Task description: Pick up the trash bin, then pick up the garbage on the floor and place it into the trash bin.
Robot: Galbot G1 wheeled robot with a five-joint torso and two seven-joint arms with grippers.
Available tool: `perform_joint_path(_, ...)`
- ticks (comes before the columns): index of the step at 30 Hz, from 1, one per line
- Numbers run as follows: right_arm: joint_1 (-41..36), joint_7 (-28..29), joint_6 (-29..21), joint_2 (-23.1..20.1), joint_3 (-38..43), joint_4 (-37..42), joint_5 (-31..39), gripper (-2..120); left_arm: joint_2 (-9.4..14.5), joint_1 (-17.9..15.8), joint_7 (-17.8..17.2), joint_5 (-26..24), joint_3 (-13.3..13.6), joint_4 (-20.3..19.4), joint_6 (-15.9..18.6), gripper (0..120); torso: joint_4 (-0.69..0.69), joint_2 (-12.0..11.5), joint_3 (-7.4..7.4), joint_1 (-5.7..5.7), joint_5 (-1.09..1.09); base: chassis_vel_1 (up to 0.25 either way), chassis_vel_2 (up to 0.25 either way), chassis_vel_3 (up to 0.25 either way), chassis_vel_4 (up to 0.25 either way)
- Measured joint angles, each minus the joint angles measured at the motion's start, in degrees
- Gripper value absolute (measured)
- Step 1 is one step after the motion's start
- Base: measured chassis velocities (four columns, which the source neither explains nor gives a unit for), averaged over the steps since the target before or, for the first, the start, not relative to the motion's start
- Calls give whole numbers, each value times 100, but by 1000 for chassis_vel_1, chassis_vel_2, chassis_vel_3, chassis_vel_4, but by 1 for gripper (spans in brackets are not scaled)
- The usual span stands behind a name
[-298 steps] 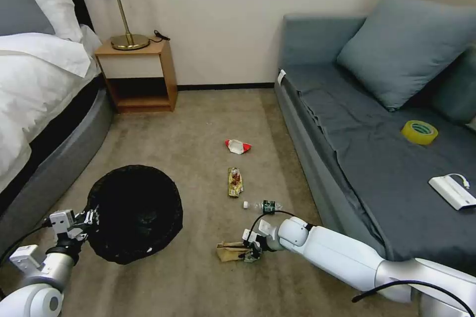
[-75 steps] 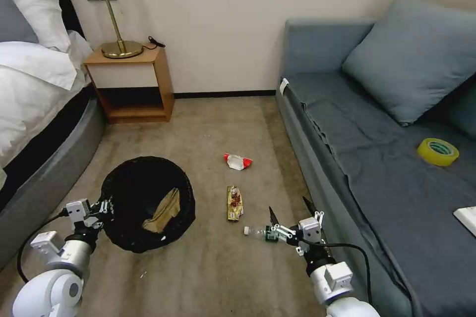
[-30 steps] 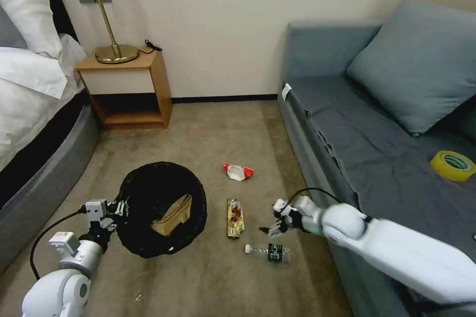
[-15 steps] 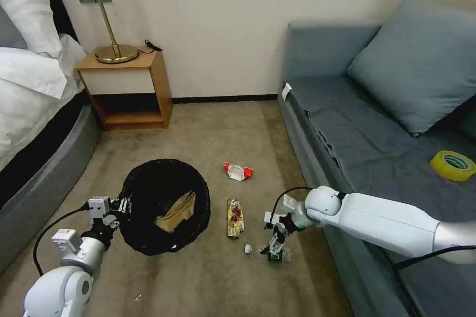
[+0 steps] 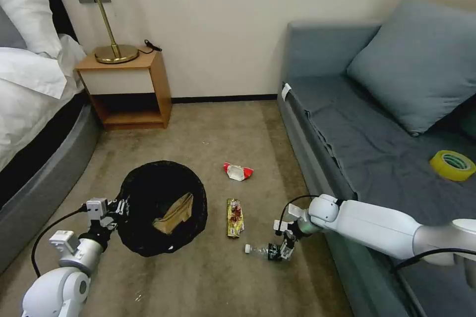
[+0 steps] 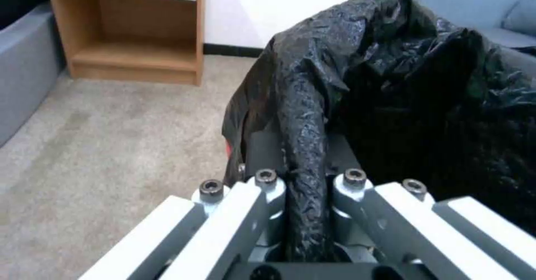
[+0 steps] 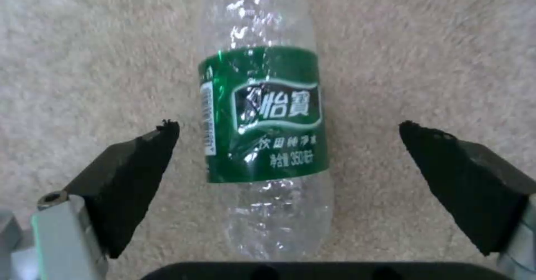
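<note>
Bottle: lies on its side on the carpet, between my two open right pads and touching neither. In the head view it sits at about 4 o'clock of the bin, cap pointing toward the bin side.
Right claw: mine, spread wide, hanging straight over the bottle's green label. The left pad stands closer to the bottle than the right one.
Left claw: pinched tight on the black-bagged rim of the bin, which it holds at 9 o'clock of the bottle.
Paper bag: already inside the bin, leaning against its far wall.
Snack wrapper: flat on the carpet at 11 o'clock of the bottle, between it and the bin.
Red wrapper: on the carpet farther out, at 12 o'clock of the snack wrapper.
Risk, rolling: the bottle is round, thin and looks empty. Since my pads are not centred on it, I judge the nearer one would touch first and nudge it sideways before the other arrives.
Risk, squeeze: soft clear plastic may buckle, so a hard close could squirt it out of my pads.
Risk, depth: if I close too high I would catch only the upper curve and it could pop out downward; too low and my tips dig into the carpet.
Risk, bin: my hold is on bag and rim together, as far as I can tell. If only the bag is caught, the bin could sag or tilt.
</note>
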Motion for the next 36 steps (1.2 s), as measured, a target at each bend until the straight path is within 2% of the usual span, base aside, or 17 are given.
perform_joint_path(11, -238, 19, 58, 221, 82, -310, -156, 100, 37, -23, 1, -46, -26, 139, -34, 5, 1, 0, 0, 0, 0, 0, 0, 0, 0)
perform_joint_path(14, -273, -5, 101, 242, 88, -358, -204, 93, 37, -29, 1, -51, -25, 160, -39, 5, 0, 0, 0, 0, 0, 0, 0, 0, 0)
perform_joint_path(18, -328, -32, 142, 249, 171, -430, -247, 74, 57, -24, 1, -73, -33, 161, -41, 5, 0, 0, 0, 0, 0, 0, 0, 0, 0)
perform_joint_path(19, -328, -32, 142, 249, 171, -430, -247, 74, 57, -24, 1, -73, -33, 161, -41, 5, 0, 0, 0, 0, 0, 0, 0, 0, 0)
perform_joint_path(22, -393, -23, 156, 274, 257, -483, -270, 58, 80, -24, 1, -86, -33, 168, -40, 5, 0, 0, 0, 0, 0, 0, 0, 0, 0)
perform_joint_path(23, -393, -23, 156, 274, 257, -483, -270, 58, 80, -24, 1, -86, -33, 168, -40, 5, 0, 0, 0, 0, 0, 0, 0, 0, 0)
perform_joint_path(26, -404, 3, 146, 268, 304, -436, -304, 43, 101, -33, -28, -116, -28, 175, -27, 5, 0, 0, 0, 0, 0, 0, 0, 0, 0)
perform_joint_path(28, -405, 10, 141, 266, 316, -427, -312, 42, 107, -32, -37, -130, -27, 174, -18, 5, 0, 0, 0, 0, 0, 0, 0, 0, 0)
perform_joint_path(30, -407, 48, 127, 261, 375, -395, -337, 32, 133, -12, -74, -177, -29, 142, 21, 5, 0, 0, 0, 0, 0, 0, 0, 0, 0)
perform_joint_path(36, -490, 220, 69, 126, 591, -139, -343, 20, 171, 109, -257, -358, -79, 30, 109, 5, 0, 0, 0, 0, 1, 0, 0, 0, 0)
